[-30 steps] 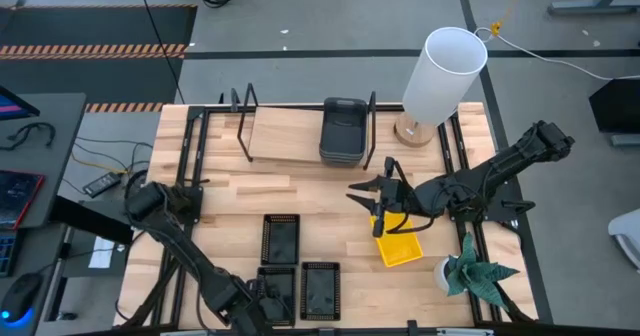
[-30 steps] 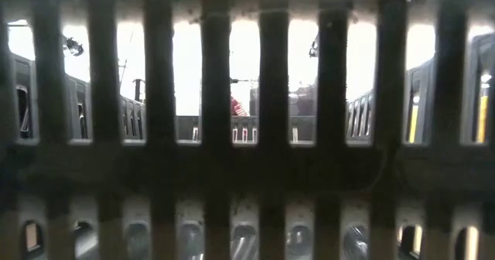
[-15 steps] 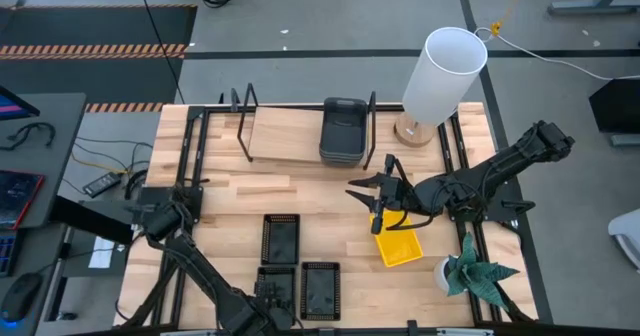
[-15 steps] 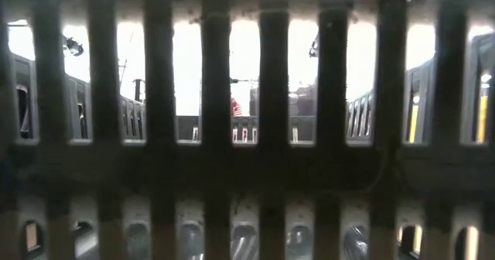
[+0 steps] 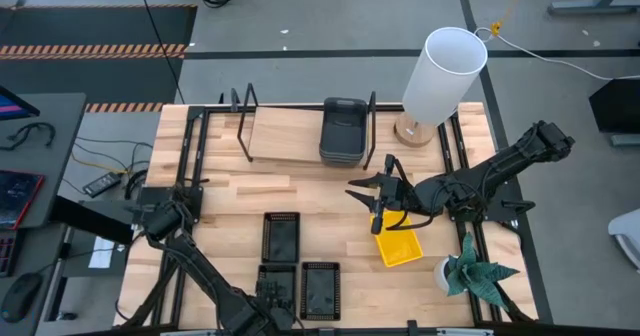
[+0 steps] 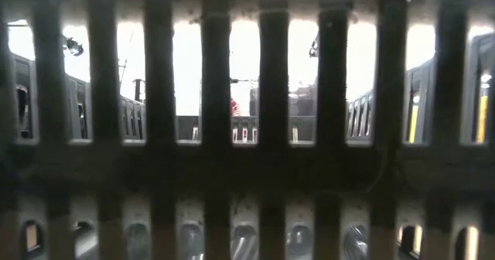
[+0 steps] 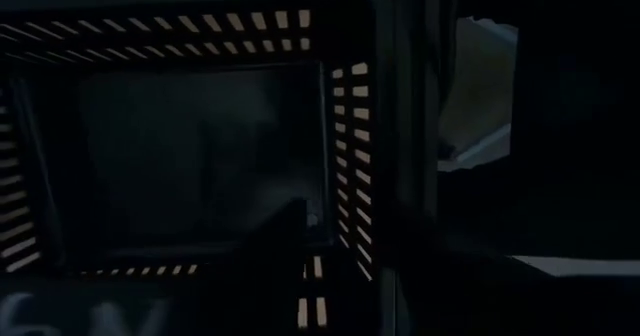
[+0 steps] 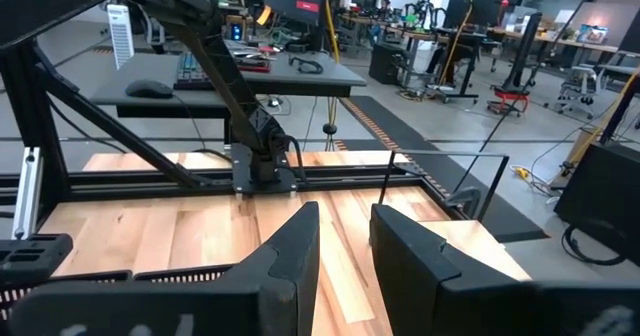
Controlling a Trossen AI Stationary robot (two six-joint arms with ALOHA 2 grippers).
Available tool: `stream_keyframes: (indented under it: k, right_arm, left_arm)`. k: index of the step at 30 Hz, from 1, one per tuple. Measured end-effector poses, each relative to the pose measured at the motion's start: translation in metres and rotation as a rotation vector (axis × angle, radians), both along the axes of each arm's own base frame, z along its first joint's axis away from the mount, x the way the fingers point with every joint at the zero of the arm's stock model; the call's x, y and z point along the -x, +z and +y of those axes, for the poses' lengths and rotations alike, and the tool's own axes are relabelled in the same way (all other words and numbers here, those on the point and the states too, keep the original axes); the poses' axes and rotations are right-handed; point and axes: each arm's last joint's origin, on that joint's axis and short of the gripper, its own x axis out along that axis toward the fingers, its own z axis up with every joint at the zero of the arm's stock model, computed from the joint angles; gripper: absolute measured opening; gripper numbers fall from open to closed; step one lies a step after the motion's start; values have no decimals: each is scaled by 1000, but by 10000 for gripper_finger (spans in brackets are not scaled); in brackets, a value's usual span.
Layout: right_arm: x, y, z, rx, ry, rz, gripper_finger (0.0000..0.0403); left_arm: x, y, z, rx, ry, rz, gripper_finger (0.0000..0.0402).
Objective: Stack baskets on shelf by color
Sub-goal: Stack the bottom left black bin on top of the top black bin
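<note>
Three black mesh baskets lie on the table: one [image 5: 281, 238] mid-table and two side by side [image 5: 277, 286] [image 5: 320, 288] at the near edge. My left gripper [image 5: 268, 296] points down over the near left one; its wrist view looks into that basket [image 7: 200, 146]. Dark grey baskets [image 5: 343, 131] are stacked at the right end of the shelf [image 5: 285, 134]. A yellow basket [image 5: 400, 247] lies at the right. My right gripper [image 5: 365, 191] hovers level beyond it, open [image 8: 345, 238], with nothing between its fingers.
A white lamp [image 5: 445, 71] stands at the far right corner and a potted plant [image 5: 475, 271] at the near right. The slotted wall of a black basket [image 6: 247, 136] fills the low view. Bare tabletop [image 5: 240, 201] lies between the shelf and the black baskets.
My left gripper has gone a little toward the table's right edge and down over the near left black basket, tipping more steeply downward, and has then kept still. The baskets have stayed where they were.
</note>
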Motion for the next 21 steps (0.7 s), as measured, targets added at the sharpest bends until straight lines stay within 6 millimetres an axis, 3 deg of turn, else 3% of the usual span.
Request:
stream_keyframes:
  k: [11, 17, 21]
  right_arm:
    - [0, 0, 1, -4, 3, 0, 98]
    - [0, -1, 1, -1, 3, 6, 98]
    - [0, -1, 1, -8, 3, 4, 98]
  left_arm:
    - [1, 0, 1, 15, 18, 31, 17]
    - [2, 3, 2, 36, 10, 86, 32]
    - [3, 22, 3, 21, 10, 115, 28]
